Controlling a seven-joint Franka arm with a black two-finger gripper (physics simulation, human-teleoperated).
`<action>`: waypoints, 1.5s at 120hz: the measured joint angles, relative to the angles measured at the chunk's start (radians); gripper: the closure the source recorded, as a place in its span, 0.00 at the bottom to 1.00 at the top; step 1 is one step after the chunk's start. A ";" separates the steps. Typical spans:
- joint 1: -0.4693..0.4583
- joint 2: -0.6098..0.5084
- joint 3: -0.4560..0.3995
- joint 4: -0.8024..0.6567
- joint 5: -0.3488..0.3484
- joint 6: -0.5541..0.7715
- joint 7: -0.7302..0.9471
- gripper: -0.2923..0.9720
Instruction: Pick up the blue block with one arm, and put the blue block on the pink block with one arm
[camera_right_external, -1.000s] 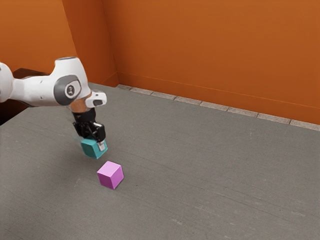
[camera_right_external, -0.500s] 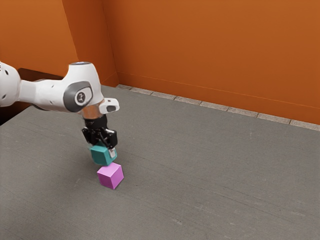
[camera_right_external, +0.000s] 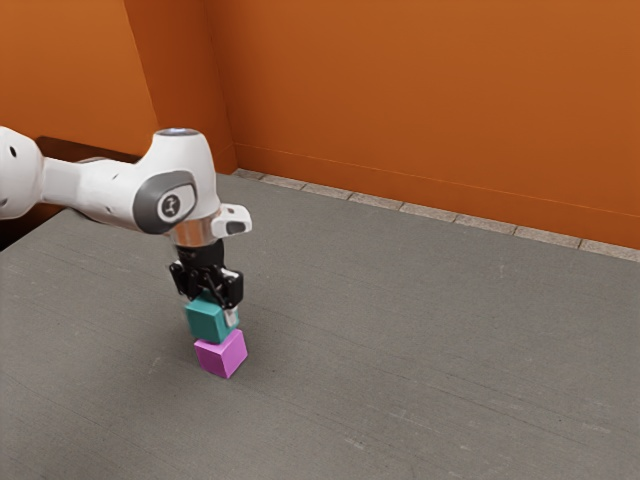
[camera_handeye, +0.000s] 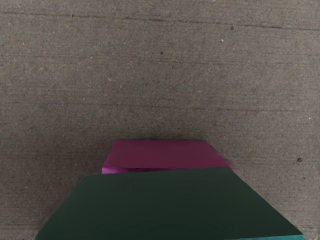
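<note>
The blue block (camera_right_external: 206, 320), a teal cube, is held in my black gripper (camera_right_external: 212, 305), whose fingers press it from two sides. It hangs directly over the pink block (camera_right_external: 221, 353) and looks to be touching or almost touching that block's top. The pink block rests on the grey table (camera_right_external: 420, 330). In the wrist view the blue block (camera_handeye: 170, 205) is the large dark teal shape just under my hand, and a strip of the pink block (camera_handeye: 162, 154) shows past its far edge.
Orange walls (camera_right_external: 420, 90) rise behind the table, with a pale stone strip (camera_right_external: 480, 222) along their foot. Grey tabletop stretches wide toward the exterior view's right and front.
My arm has carried the blue block toward the exterior view's right and down, from beside and above the pink block to directly over it. The pink block has stayed put.
</note>
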 joint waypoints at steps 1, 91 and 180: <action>0.000 -0.001 -0.001 -0.001 0.000 0.000 -0.001 0.50; 0.000 -0.011 -0.018 -0.025 0.030 0.001 -0.040 0.34; 0.001 -0.338 -0.029 -0.019 -0.056 -0.131 -0.012 0.23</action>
